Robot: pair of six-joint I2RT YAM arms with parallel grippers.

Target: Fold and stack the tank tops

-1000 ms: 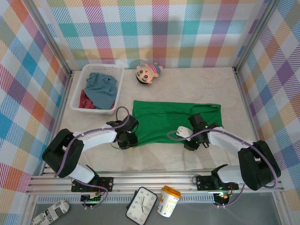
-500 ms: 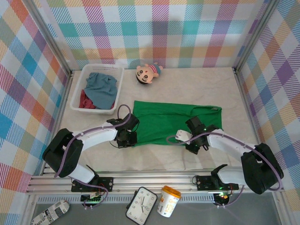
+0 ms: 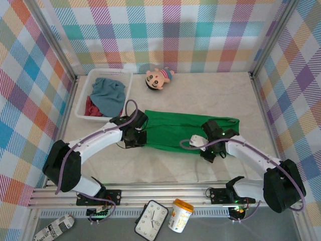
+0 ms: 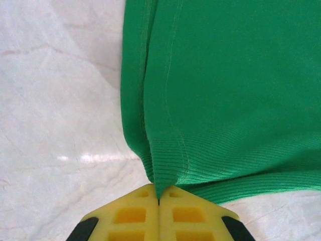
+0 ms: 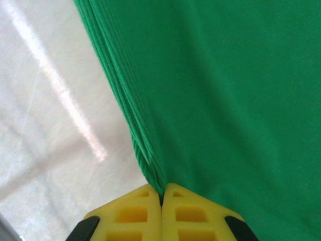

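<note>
while both claws are pinched together on the bright green tank top [image 3: 175, 128], the cloth lies spread as a wide band on the pale marbled table [image 3: 200, 93], just right of the white mesh basket [image 3: 108, 73] and a little nearer the arm bases than it.

the left gripper [image 3: 136, 139] sits just past the basket's near right corner, at the end of the green top closest to the basket. in the left wrist view its yellow pads [image 4: 130, 216] are pressed flat against each other, and the ribbed hem of the green tank top [image 4: 225, 90] is nipped in the seam between them, the cloth creasing away from the nip in a long fold.

the right gripper [image 3: 213, 150] is well to the right of the basket, at the near edge of the top towards its far end. in the right wrist view its pads [image 5: 193, 216] are likewise closed, clamped on the edge of the green tank top [image 5: 225, 90], where several thin ridges of fabric bunch together as they run into the grip.

inside the basket lies the dusty blue-grey tank top [image 3: 108, 94], crumpled, on top of the dark red tank top [image 3: 90, 107], which peeks out at the near left side.

just right of the basket's far corner, the big-headed doll [image 3: 158, 78] lies on the table, apart from the green cloth.
</note>
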